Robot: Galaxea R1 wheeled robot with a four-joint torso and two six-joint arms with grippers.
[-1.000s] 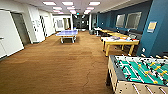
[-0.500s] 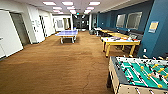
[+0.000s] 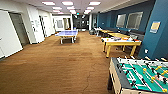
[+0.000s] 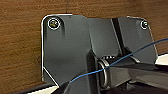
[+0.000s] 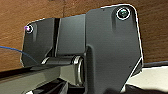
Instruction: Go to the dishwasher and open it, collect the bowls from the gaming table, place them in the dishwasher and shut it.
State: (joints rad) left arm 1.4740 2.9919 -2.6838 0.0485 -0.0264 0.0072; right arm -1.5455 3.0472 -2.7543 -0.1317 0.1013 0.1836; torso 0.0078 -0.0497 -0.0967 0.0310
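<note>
The gaming table, with a green field, rods and small yellow and dark figures, stands at the near right of the head view, partly cut off by the picture's edge. I cannot make out any bowls on it. The dishwasher is out of view. Both wrist views look down past the robot's own dark plates at brown carpet, with a thin blue cable crossing in front.
A long room with brown carpet stretches ahead. A blue table-tennis table stands far in the middle. A yellow table with items on it stands along the blue right wall. White walls and doors line the left.
The head view has shifted only slightly; nothing in the room has moved.
</note>
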